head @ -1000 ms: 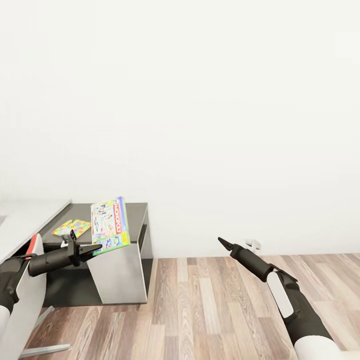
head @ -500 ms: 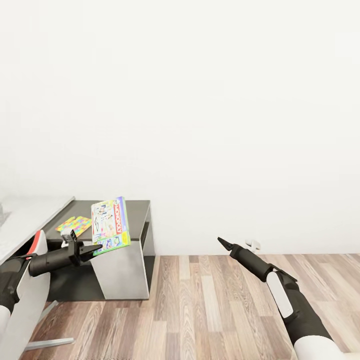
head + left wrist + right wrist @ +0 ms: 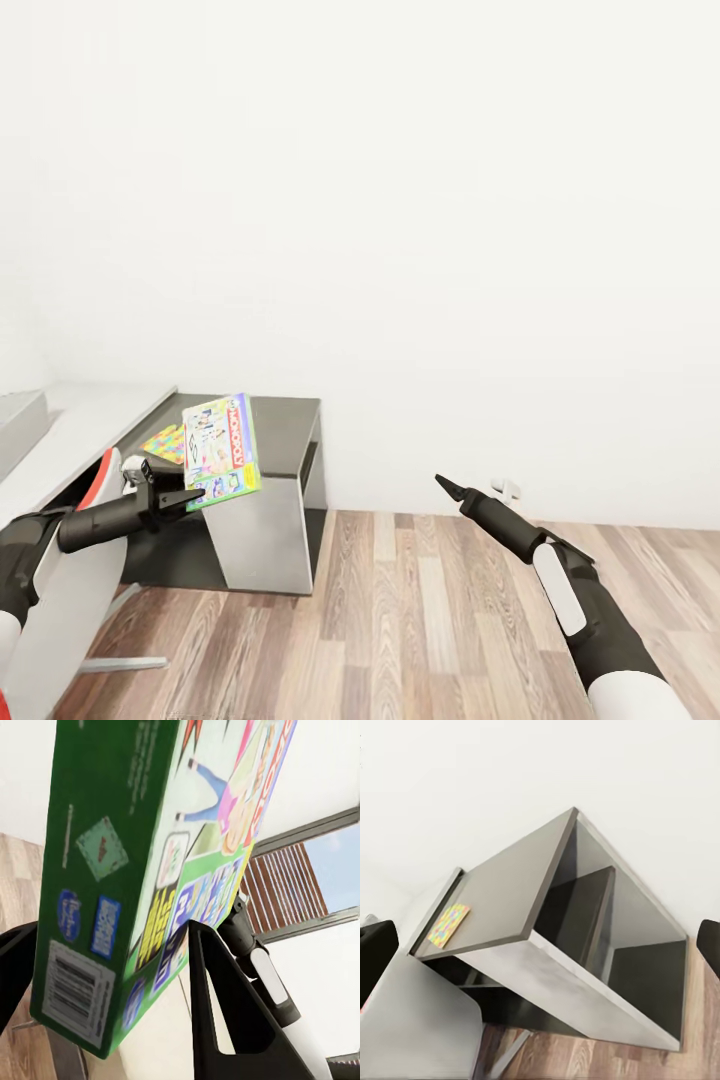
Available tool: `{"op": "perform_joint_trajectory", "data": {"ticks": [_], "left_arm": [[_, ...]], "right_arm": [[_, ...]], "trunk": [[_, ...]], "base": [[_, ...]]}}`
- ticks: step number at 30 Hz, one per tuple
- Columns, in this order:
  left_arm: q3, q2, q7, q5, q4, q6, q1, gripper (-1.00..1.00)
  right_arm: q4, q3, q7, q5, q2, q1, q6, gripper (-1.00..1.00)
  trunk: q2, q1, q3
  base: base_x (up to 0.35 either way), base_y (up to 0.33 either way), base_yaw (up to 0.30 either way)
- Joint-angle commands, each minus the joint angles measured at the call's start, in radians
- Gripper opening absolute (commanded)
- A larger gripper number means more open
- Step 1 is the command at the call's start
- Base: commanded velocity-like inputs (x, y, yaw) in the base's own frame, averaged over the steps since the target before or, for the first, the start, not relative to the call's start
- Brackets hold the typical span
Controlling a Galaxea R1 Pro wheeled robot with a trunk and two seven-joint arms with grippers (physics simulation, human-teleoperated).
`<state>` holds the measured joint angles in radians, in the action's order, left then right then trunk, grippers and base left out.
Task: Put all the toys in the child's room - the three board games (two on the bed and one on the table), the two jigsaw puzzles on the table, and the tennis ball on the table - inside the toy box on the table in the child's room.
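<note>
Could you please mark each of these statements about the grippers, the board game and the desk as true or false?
1. The left gripper is shut on the board game. True.
2. The right gripper holds a tennis ball. False: it holds nothing; in the right wrist view its fingers stand wide apart with the desk between them.
3. A jigsaw puzzle lies flat on the dark grey side desk. True.
4. The board game rests flat on the wood floor. False: it is held up on edge in the air, in front of the side desk.
5. The side desk stands against a white wall. True.
</note>
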<state>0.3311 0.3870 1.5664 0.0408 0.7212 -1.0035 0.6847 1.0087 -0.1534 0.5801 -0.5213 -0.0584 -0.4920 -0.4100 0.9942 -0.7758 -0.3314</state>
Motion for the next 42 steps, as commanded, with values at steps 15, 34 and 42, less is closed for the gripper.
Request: {"op": "perform_joint_trajectory", "data": {"ticks": [15, 34, 42], "left_arm": [[0.0, -0.003, 0.004, -0.001, 0.0, -0.01, 0.001, -1.0], [0.0, -0.004, 0.004, -0.001, 0.0, -0.01, 0.001, -1.0], [0.0, -0.004, 0.004, -0.001, 0.0, -0.01, 0.001, -1.0]], "right_arm": [[0.001, -0.002, 0.001, -0.008, 0.0, 0.0, -0.009, 1.0], [0.001, -0.002, 0.001, -0.008, 0.0, 0.0, -0.004, 1.0], [0.001, -0.002, 0.001, -0.008, 0.0, 0.0, -0.004, 1.0]], "trunk": [[0.001, 0.0, 0.004], [0.001, 0.0, 0.004], [0.001, 0.0, 0.004]], "base": [[0.162, 0.0, 0.275], [0.132, 0.0, 0.08], [0.004, 0.0, 0.279]]}}
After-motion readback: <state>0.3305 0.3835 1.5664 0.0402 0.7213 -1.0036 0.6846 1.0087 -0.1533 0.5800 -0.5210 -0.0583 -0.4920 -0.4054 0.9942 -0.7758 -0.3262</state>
